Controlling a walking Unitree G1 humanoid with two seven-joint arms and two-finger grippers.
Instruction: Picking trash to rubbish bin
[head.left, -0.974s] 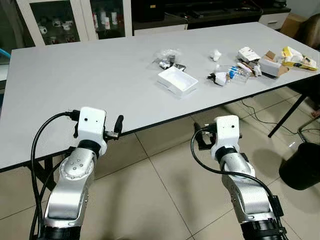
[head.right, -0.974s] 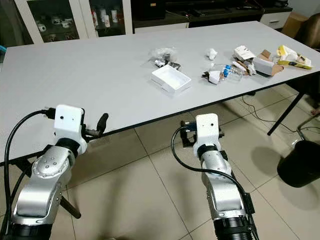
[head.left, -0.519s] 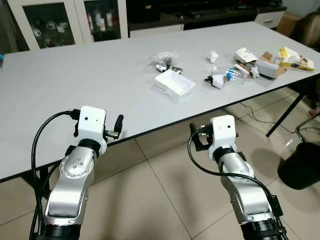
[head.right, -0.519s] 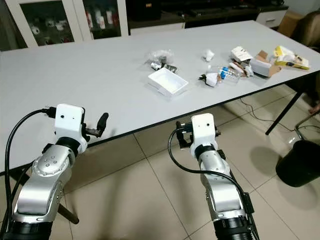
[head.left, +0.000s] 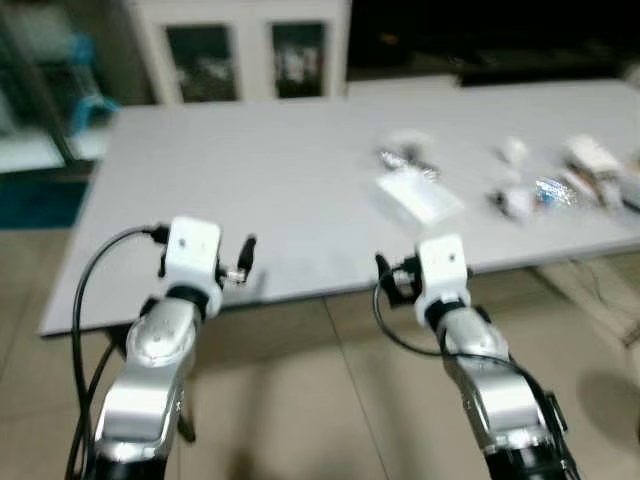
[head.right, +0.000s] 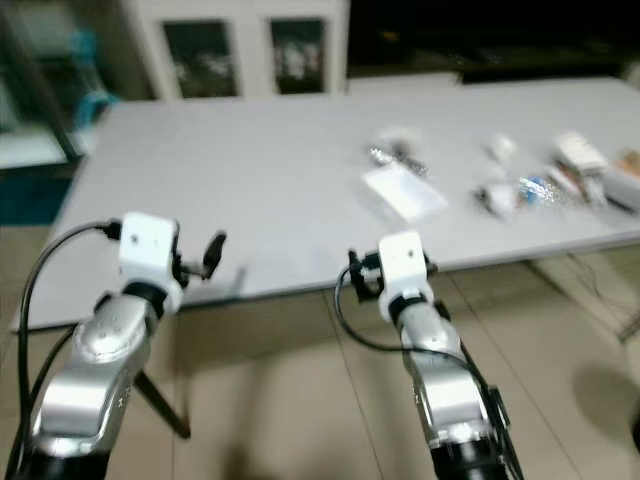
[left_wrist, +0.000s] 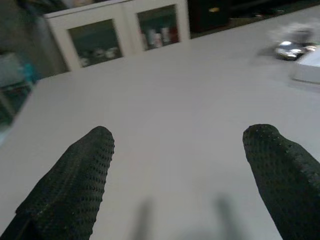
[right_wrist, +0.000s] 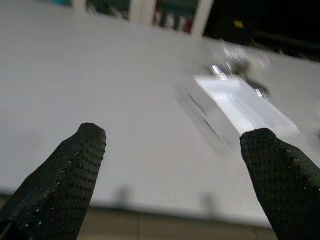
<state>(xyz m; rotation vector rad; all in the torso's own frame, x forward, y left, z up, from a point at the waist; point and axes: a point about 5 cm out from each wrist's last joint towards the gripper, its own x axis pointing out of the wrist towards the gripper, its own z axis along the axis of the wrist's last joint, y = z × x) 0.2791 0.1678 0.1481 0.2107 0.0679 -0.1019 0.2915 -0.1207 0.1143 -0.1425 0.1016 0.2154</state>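
We're standing at the near edge of the grey table (head.left: 250, 180) and everything is looking pretty blurry in the head views. Our left gripper (left_wrist: 180, 185) is hovering over the table's near left part with its fingers spread wide, holding nothing. Our right gripper (right_wrist: 175, 185) is hanging at the near edge with its fingers wide apart too, also gripping nothing. The white tray (right_wrist: 240, 107) is sitting just past it on the table, with crinkly wrappers (head.left: 403, 155) right behind that. The rest of the trash (head.left: 560, 185) is lying scattered further right, well apart from both grippers. White glass-door cabinets (head.left: 245, 55) are standing at the far side
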